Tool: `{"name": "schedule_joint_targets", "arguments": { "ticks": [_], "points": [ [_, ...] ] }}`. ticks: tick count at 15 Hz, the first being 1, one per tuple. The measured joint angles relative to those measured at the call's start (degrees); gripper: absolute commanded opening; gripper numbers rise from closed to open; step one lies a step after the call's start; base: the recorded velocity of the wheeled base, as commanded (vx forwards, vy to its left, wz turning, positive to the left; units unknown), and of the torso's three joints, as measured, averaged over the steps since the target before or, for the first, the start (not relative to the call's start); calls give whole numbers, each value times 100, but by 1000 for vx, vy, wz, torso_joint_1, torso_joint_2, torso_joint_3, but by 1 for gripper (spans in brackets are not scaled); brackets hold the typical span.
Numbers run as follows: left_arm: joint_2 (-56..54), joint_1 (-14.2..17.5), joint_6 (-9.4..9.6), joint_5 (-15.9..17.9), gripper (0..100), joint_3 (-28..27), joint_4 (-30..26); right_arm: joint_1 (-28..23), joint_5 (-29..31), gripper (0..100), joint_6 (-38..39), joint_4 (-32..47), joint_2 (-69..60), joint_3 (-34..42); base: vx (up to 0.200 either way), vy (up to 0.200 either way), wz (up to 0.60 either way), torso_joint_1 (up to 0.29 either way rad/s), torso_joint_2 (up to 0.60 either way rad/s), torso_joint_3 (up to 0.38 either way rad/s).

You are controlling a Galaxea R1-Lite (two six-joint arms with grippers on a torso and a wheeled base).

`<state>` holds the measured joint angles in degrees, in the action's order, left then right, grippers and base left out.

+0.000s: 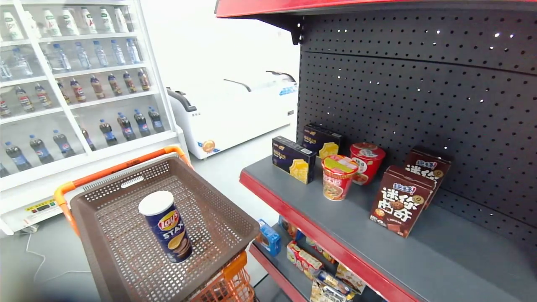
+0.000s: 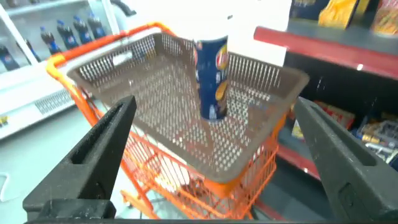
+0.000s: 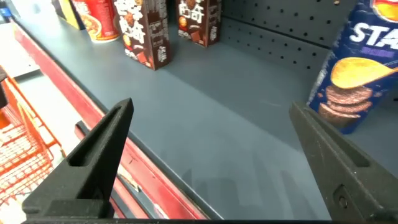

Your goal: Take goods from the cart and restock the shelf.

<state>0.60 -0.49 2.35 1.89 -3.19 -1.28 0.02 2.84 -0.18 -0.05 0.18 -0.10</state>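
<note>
Far left: drinks cooler (image 1: 75,79), bottles in rows behind glass. Next, the cart (image 1: 110,170) with its orange handle carries a brown mesh basket (image 1: 209,201). One chips can (image 1: 165,226) stands upright on the basket floor, white lid up, apart from the walls. The left gripper (image 2: 214,104) is short of the cart, off to its near left side. Its jaws are spread wide and hold nothing, and the chips can (image 2: 211,78) sits farther off in the line between them. Behind the cart is a white chest freezer (image 1: 235,113). Right of that, the shelf (image 1: 293,201) is a grey board with a red front edge and a pegboard back. On it, in order: two dark blue boxes (image 1: 293,159), two noodle cups (image 1: 337,178), two brown boxes (image 1: 398,205) — each pair one behind the other. The right gripper (image 3: 211,107) is over the bare board past the brown boxes, jaws fully open, nothing gripped. A second chips can (image 3: 364,68) stands upright on the shelf beyond one jaw — contact cannot be judged.
</note>
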Motion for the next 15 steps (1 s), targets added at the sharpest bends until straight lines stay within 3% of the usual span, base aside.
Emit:
{"name": "schedule_joint_targets", "arguments": {
  "ticks": [3, 7, 12, 15],
  "points": [
    [802, -13, 16, -66, 100, -1122, -619, 2, 2, 100, 5, -2, 0, 0, 0, 0, 0, 0, 0, 0],
    [3190, 0, 121, -26, 100, -2304, -866, 2, 0, 100, 2, -2, 0, 0, 0, 0, 0, 0, 0, 0],
    [5706, 216, 265, 755, 100, -2647, 273, 2, -2, 100, 2, -2, 0, 0, 0, 0, 0, 0, 0, 0],
    [6994, 511, 378, 970, 100, -2404, 1458, 2, 2, 100, 2, -2, 0, 0, 0, 0, 0, 0, 0, 0]
  ]
}}
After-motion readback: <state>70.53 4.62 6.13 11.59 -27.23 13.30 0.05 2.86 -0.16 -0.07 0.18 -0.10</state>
